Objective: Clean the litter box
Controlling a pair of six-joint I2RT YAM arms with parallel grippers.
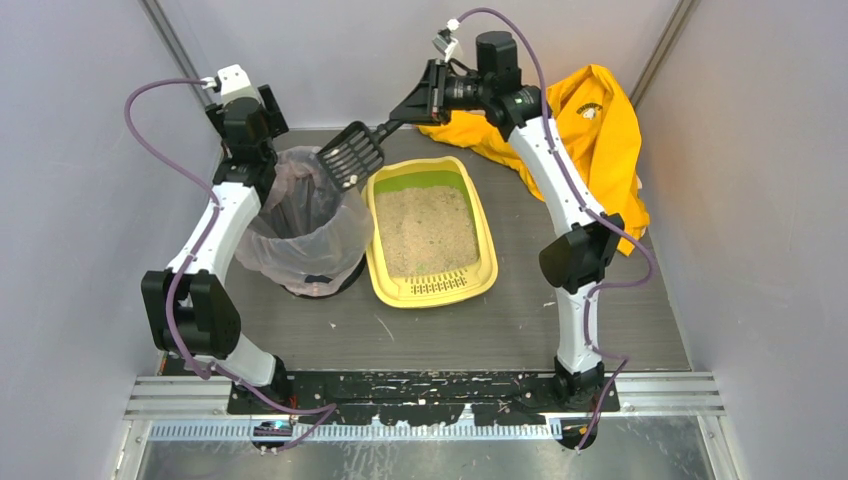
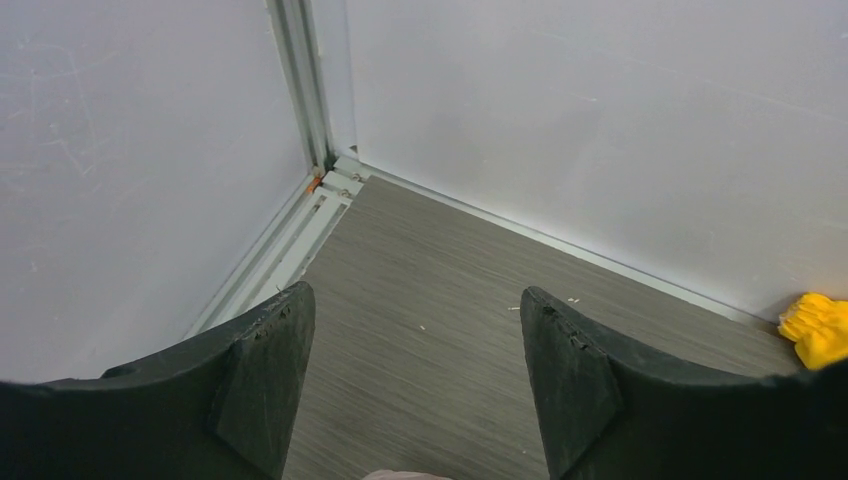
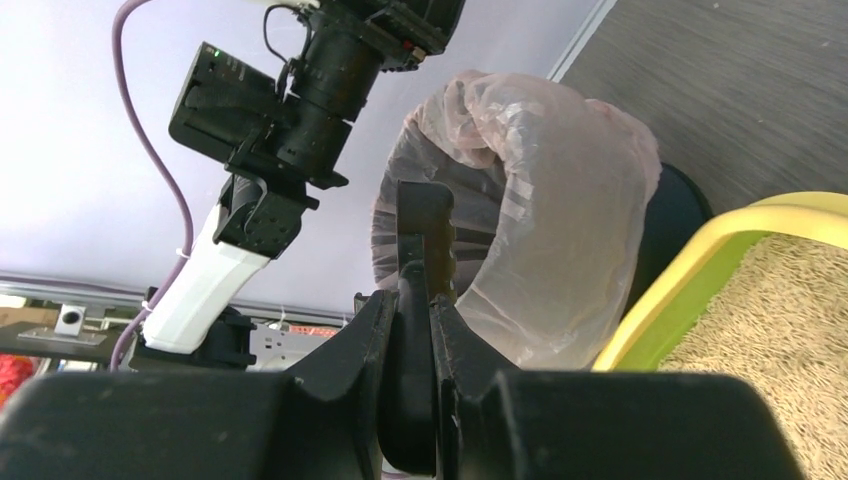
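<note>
Litter box [image 1: 438, 287] on worktop [image 1: 520, 320], just right of bagged bin [image 1: 262, 240]. Right end effector [image 3: 412, 305] pinching black scoop [image 1: 352, 153] handle; scoop head over bin's far-right rim. Left end effector [image 2: 412, 295] spread, empty, beyond bin.

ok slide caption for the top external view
Right gripper holds the black scoop over the edge of the lined bin, beside the litter box.
</note>
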